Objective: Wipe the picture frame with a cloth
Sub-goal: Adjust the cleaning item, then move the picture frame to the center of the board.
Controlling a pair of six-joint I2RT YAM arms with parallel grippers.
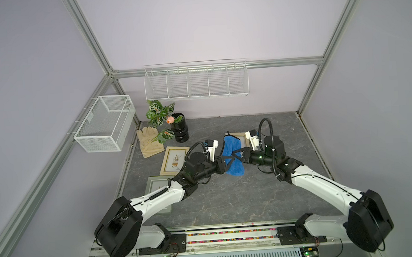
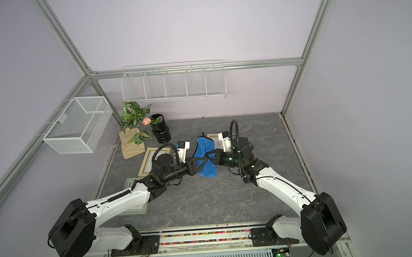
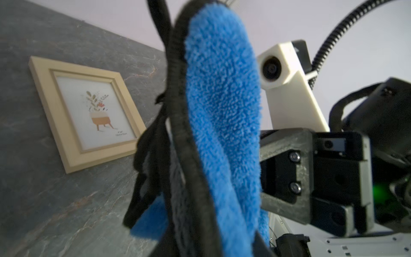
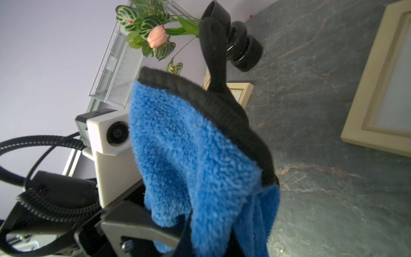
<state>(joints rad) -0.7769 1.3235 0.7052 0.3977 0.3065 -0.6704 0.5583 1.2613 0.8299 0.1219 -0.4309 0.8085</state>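
While both arms meet over the middle of the grey marble table (image 1: 228, 205), three frames lie flat on it: a grey frame (image 1: 154, 184) under the left arm, a cream frame (image 1: 175, 159) beside the left wrist, and a pale picture frame (image 1: 242, 137) half hidden behind the cloth (image 1: 231, 148). That blue cloth hangs bunched between the two grippers. The right gripper (image 1: 236, 154) is clamped tight on its right side; the left gripper (image 1: 231, 162) reaches in from the opposite side, though whether its jaws are parted or gripping cannot be told. A black loop (image 4: 213, 51) sticks up from the cloth's hem
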